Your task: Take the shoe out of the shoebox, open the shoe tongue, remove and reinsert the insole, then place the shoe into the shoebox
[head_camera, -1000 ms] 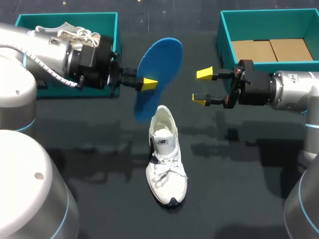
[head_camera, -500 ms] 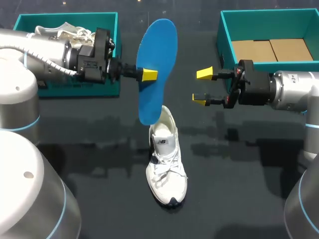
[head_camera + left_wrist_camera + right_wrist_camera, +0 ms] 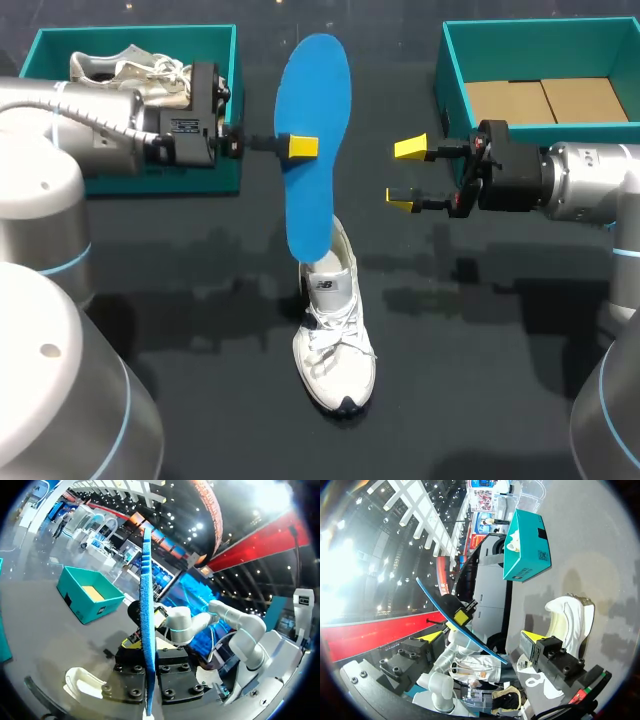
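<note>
A blue insole stands nearly lengthwise above the table, with my left gripper shut on its edge near the middle. Its lower end overlaps the heel opening of the white shoe, which lies mid-table with its toe toward me. In the left wrist view the insole shows edge-on between the fingers, with the shoe beside it. My right gripper hangs open to the right of the insole, holding nothing. From the right wrist the insole and the shoe are ahead of the open gripper.
A teal shoebox at the back left holds a second white shoe. Another teal shoebox at the back right has a cardboard floor and stands just behind my right gripper.
My left arm has turned the insole more upright and swung its lower end over the shoe's heel. The right arm and the shoe have stayed put.
</note>
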`<state>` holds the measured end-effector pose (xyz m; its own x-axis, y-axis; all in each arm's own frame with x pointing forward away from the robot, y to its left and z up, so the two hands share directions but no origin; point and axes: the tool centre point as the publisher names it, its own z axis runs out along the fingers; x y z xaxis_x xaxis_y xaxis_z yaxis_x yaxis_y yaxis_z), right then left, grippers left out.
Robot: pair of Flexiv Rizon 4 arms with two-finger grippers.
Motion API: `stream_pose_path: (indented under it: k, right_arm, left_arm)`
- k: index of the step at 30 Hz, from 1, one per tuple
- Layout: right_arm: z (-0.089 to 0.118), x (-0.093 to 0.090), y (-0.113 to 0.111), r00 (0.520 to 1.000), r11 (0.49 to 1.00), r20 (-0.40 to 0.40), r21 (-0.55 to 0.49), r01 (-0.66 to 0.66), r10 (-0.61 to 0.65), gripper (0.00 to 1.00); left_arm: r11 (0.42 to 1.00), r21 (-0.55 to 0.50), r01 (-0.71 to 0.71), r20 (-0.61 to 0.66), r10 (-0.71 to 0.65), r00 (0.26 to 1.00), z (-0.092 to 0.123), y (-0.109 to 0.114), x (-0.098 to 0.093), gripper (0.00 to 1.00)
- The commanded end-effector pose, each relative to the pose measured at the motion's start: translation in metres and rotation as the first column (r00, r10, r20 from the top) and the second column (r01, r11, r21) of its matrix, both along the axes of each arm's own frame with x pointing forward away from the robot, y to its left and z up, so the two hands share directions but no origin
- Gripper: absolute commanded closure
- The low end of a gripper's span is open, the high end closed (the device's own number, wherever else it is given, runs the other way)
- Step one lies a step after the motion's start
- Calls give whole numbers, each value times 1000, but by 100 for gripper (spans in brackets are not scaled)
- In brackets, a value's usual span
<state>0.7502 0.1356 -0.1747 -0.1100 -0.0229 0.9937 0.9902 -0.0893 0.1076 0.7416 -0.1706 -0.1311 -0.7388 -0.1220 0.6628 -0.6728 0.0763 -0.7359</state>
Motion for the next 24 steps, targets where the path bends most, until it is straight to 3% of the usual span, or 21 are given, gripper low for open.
stream_pose_path:
  k: [1,12,24]
  right_arm:
    - [0,-1,0,1000,1000,0,-2,1,-1,0]
    - [0,-1,0,1000,1000,0,-2,1,-1,0]
    - [1,-1,-1,1000,1000,2,-13,2,-2,0]
  left_arm:
    - [1000,-25,-10,-105,8,994,-4,-5,5,100]
    - [994,-90,-59,-445,13,895,-11,-10,22,100]
    - [983,-136,-121,-626,10,780,-25,-10,35,100]
